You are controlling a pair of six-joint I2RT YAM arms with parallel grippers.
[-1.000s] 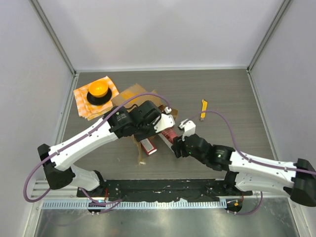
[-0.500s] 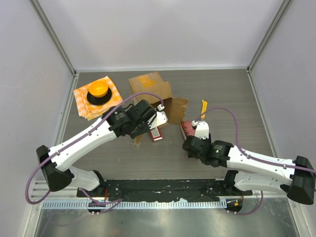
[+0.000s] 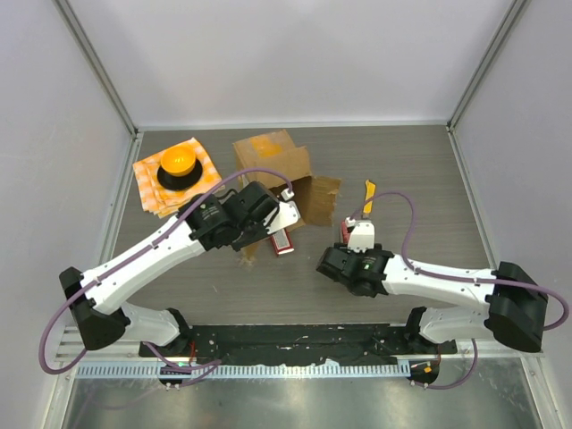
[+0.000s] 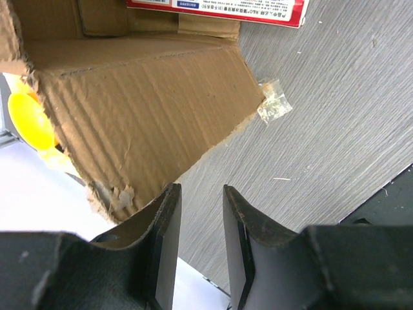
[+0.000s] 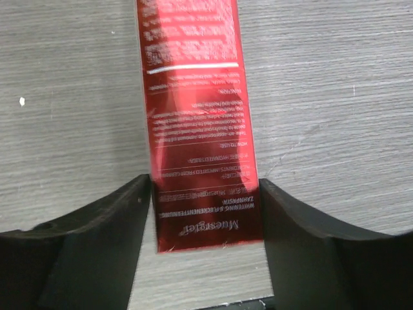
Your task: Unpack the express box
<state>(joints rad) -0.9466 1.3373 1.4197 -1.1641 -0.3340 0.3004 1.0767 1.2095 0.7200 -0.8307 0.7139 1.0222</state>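
The express box (image 3: 273, 161) is brown cardboard, open, at the back middle of the table, with one flap (image 3: 318, 197) spread to its right. My left gripper (image 3: 273, 231) hovers at the box's near side with its jaws narrowly apart and nothing between them. In the left wrist view a corrugated flap (image 4: 142, 110) lies just beyond my left gripper (image 4: 201, 194). My right gripper (image 3: 344, 241) is open around a red toothpaste carton (image 5: 197, 123) that lies flat on the table, to the right of the box (image 3: 343, 231).
A red-and-white carton (image 3: 281, 243) lies by the box's near edge (image 4: 219, 10). A scrap of clear tape (image 4: 272, 108) lies on the table. A yellow cutter (image 3: 368, 197) is at right. An orange checkered cloth (image 3: 152, 183) with a round orange object (image 3: 177, 161) is at back left.
The box, tilted against my left gripper a second ago, now rests on the table farther back. My right gripper has moved right with the red carton.
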